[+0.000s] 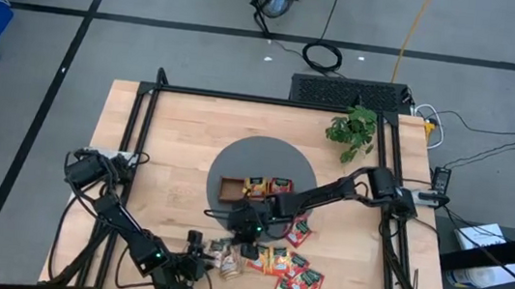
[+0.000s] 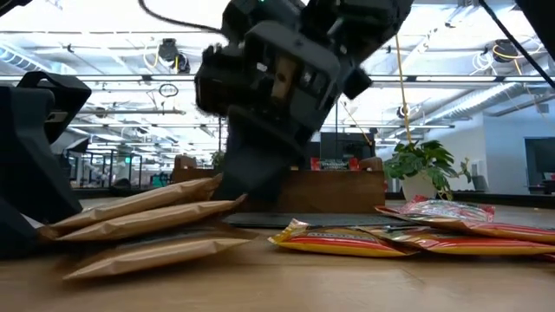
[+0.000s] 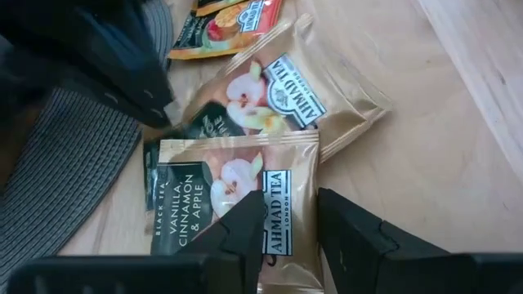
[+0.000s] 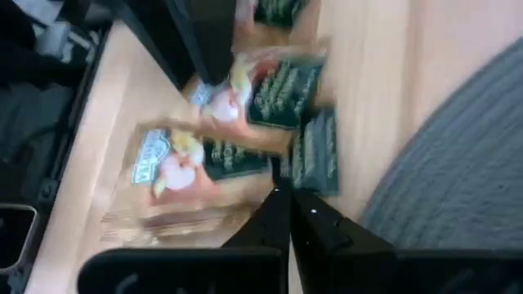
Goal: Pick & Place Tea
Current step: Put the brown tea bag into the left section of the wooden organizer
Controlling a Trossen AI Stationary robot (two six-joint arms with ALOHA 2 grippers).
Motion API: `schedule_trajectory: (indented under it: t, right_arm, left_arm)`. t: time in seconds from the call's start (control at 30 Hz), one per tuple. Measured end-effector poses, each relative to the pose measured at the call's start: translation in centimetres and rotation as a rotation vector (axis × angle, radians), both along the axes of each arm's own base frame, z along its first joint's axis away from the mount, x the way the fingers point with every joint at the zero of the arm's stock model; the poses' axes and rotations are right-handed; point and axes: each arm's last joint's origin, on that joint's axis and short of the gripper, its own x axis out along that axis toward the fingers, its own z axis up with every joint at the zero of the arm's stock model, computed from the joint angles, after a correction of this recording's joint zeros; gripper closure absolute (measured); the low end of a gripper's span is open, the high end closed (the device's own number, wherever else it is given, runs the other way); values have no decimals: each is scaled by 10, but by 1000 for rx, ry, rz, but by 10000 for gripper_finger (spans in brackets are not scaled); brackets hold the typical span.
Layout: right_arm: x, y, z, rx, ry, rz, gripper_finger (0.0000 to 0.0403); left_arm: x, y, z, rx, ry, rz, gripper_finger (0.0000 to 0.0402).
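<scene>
The right gripper (image 1: 246, 229), fingers together with nothing seen between them, sits low centre in the high view at the mat (image 1: 266, 155) edge, over tan-and-green tea (image 4: 237, 139) sachets with dark labels. The left gripper (image 3: 290, 220), jaws apart, hovers over a tan sachet (image 3: 237, 192). Red and orange sachets (image 1: 296, 275) lie lower right; some sit in the tray (image 1: 230, 190).

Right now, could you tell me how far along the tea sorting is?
Early on. Two sachets sit in the wooden tray. The right gripper has shut at the tan sachets; whether it holds one is unclear. The left gripper waits beside them. The red and orange sachets remain on the table.
</scene>
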Motion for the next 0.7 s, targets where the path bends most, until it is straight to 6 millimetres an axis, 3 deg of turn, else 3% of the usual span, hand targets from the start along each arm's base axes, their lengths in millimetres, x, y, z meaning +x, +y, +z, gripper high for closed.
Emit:
schedule_trajectory:
  t: [0.17,0.33,0.47,0.7]
  right_arm:
    - [-4,-2,35,-42,-85,-16,403]
    - [-6,1,45,-31,-113,-4,402]
    - [-4,2,40,-7,-99,3,383]
    - [2,6,11,115,0,-33,298]
  left_arm:
    - [-2,-1,0,-1,2,-1,282]
    - [-2,-1,0,-3,4,2,282]
    - [-2,-1,0,-2,4,1,282]
    - [2,1,-3,18,0,-9,282]
